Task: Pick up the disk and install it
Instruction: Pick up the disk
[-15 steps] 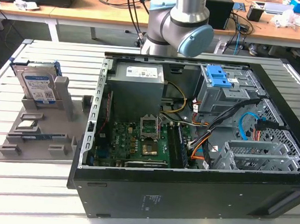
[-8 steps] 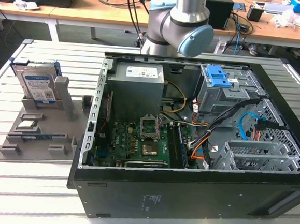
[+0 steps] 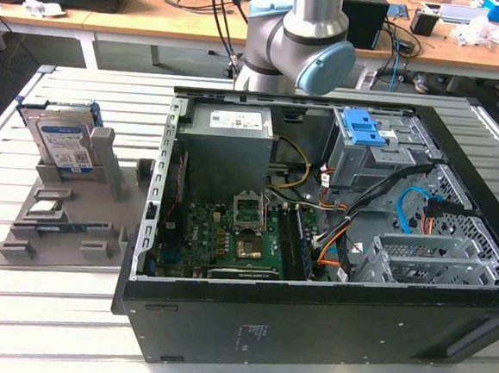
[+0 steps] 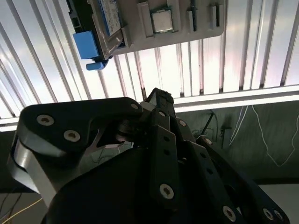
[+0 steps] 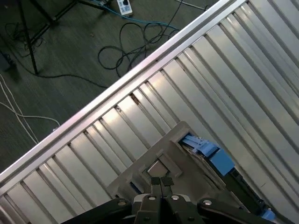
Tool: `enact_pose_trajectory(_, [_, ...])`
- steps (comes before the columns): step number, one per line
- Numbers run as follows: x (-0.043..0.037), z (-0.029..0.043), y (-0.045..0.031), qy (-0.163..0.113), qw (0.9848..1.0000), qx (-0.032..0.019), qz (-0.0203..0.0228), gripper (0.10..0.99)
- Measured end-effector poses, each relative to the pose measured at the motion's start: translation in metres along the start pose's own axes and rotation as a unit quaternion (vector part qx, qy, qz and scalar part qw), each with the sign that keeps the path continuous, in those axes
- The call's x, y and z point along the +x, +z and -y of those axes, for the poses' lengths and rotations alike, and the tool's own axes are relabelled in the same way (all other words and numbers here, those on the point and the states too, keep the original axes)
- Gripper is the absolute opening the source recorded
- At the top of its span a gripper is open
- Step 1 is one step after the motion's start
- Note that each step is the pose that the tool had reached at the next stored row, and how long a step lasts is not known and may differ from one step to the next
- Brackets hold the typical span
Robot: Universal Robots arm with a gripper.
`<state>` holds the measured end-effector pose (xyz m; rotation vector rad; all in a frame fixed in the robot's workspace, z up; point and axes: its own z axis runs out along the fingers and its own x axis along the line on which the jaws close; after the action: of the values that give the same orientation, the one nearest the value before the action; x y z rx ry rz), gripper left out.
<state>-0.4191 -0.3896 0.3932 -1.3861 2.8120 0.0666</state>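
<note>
1. Disk (image 3: 63,142): it stands on edge in a slot of the grey fixture (image 3: 50,253), in the upper left of the frame at the exterior view's left. The fixture lies on the slatted metal table (image 3: 15,306). The disk is well apart from the open computer case (image 3: 314,243) and not yet lifted.
2. Arm (image 3: 300,35): it rises behind the case, top centre of the exterior view.
3. Gripper (image 5: 161,183): in both wrist views it hangs above the table near the fixture. It is clear of the disk (image 4: 108,16) and touches nothing.
4. Jaws: clenched together, with nothing between them.
5. Blue carrier bracket (image 4: 86,44): it frames the disk's edges. One blue tab juts out past the fixture, as the second wrist view shows.
6. Handling (judgement): metal body, so stiff and fairly heavy for its bulk. The flat faces look smooth, so they are likely to slip under a light pinch. The inner mechanism would be shock-sensitive, so it should suffer no knocks or drops.
7. Hold point (judgement): the exposed upper edge, clamped across the two flat faces. The bracket is plastic and may flex, so it makes a poorer seat for the pads.
8. Case interior: a grey power-supply box (image 3: 227,141) and a blue latch (image 3: 364,126) sit toward the back.
</note>
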Motion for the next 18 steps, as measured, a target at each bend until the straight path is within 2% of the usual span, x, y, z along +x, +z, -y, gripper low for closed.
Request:
enact_pose_trajectory(5, [0.0, 0.0, 0.0, -0.044, 0.999, -0.0011, -0.0015, 0.106])
enact_pose_trajectory(9, [0.0, 0.0, 0.0, -0.084, 0.9965, -0.002, -0.003, 0.106])
enact_pose_trajectory(17, [0.0, 0.0001, 0.0, -0.155, 0.9879, -0.0037, -0.0055, 0.106])
enact_pose_trajectory(18, [0.0, 0.0001, 0.0, -0.177, 0.9842, -0.0043, -0.0063, 0.106])
